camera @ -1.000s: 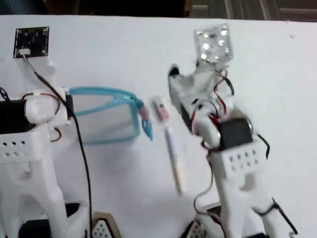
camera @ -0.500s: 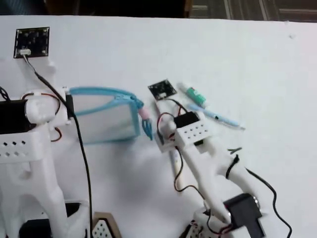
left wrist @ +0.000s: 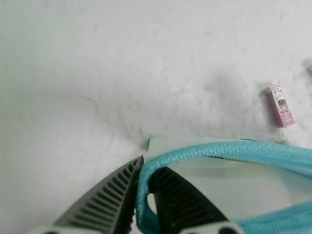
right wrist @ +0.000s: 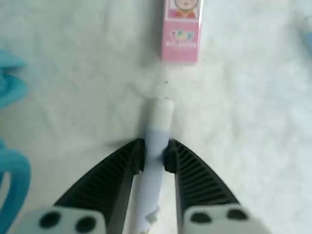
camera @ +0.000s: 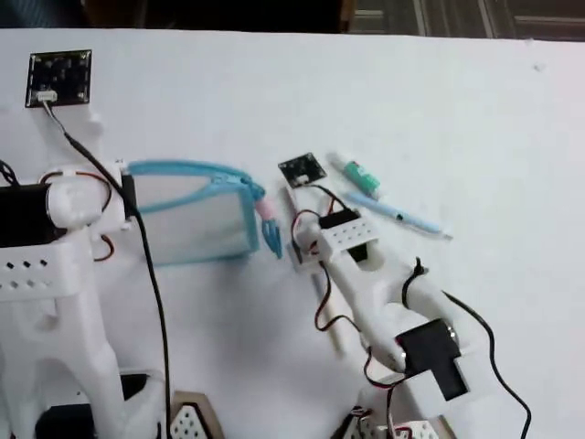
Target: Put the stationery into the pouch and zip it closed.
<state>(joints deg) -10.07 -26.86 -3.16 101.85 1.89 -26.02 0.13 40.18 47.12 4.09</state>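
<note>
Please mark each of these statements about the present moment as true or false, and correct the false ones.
1. The right pincer is closed on the white pen. True.
2. The pink eraser lies inside the pouch. False: it lies on the table, outside the pouch.
3. The left pincer grips the pouch at its blue edge. True.
4. A pincer holds the blue pen. False: it lies on the table, with no pincer on it.

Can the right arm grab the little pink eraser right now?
Probably not yet. The pink eraser lies just past the white pen tip with bare table between, but the right claw is shut on that pen.
</note>
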